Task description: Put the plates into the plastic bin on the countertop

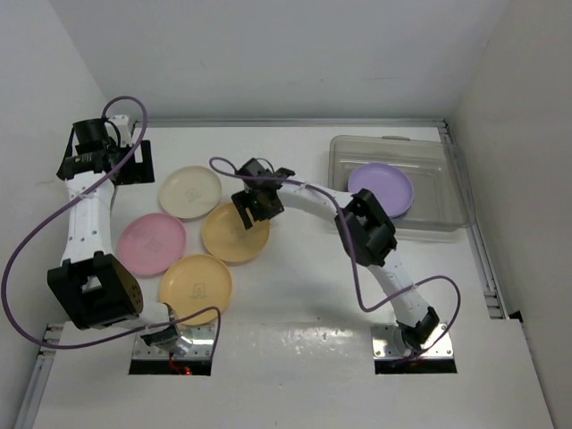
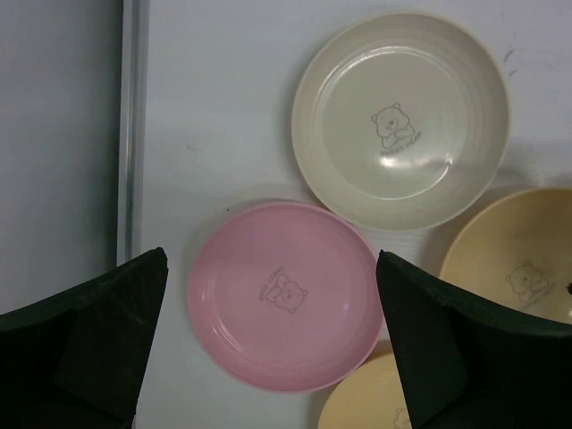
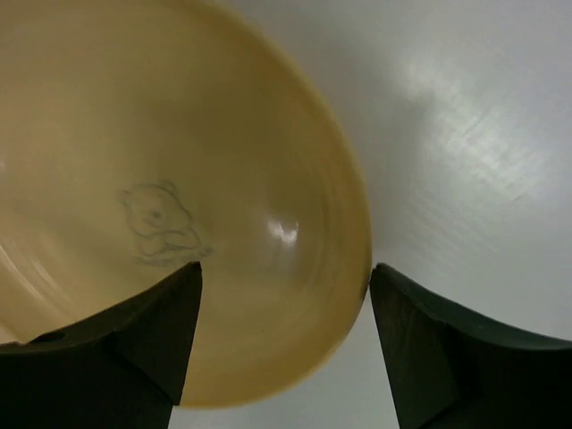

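One lavender plate (image 1: 381, 186) lies inside the clear plastic bin (image 1: 442, 170), which sits at the far right of the white desk (image 1: 304, 295). Four more plates lie close together on the left half of the desk. A cream plate (image 1: 189, 191) is farthest back, with a pink plate (image 1: 152, 243) in front of it to the left. A yellow plate (image 1: 234, 234) lies to the right of those two, and a second yellow plate (image 1: 196, 284) is nearest the arm bases. All four have a small bear drawn in the middle.

The right fingers (image 1: 255, 204) hang low over the right rim of the first yellow plate. They are parted, with one over the plate's inside and the other outside its edge, and they are not clamped on it.

The left fingers (image 1: 134, 168) are spread wide and hold nothing. They are up near the left wall (image 1: 36, 107), and in the wrist view the pink plate shows between them.
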Motion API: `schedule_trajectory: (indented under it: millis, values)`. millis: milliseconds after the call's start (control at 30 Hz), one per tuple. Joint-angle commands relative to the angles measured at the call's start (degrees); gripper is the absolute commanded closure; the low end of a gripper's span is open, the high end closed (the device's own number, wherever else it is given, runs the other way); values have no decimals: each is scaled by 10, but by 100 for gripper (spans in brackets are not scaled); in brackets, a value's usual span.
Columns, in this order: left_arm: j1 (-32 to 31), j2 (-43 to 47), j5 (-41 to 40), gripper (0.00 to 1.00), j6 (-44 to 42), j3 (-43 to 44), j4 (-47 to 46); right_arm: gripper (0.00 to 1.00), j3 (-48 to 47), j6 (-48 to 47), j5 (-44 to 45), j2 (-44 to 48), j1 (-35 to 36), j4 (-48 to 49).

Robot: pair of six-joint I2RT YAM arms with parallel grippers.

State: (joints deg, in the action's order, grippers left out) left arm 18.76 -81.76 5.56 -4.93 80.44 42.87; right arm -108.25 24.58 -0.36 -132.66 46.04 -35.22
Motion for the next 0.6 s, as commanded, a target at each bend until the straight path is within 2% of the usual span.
schedule_trajectory:
  millis: [0, 67, 133, 167, 200, 233, 300, 433, 567]
  values:
    - [4, 29, 5, 0, -13, -14, -13, 27, -21, 10, 43, 1, 5, -16]
    - [4, 34, 0, 0, -19, -20, -8, 29, 0, 6, 59, 2, 12, -10]
    - [4, 34, 0, 0, -19, -20, -8, 36, 43, -14, 64, 13, 22, 9]
    - [4, 34, 5, 0, -19, -20, -8, 43, 51, -17, 75, 16, 26, 10]
    - [4, 34, 13, 0, -14, -20, -8, 53, 69, -18, 77, 27, 30, 16]
    - [4, 34, 18, 0, -14, -20, -8, 74, 86, -19, 78, 33, 32, 18]
    - [4, 34, 29, 0, -8, -13, -8, 98, 115, -12, 97, 62, 30, 23]
    - [9, 22, 41, 0, 3, -7, -8, 100, 135, 9, 121, 142, 6, 35]
    - [9, 11, 47, 0, 3, 15, -8, 100, 143, 36, 72, 260, -52, 57]
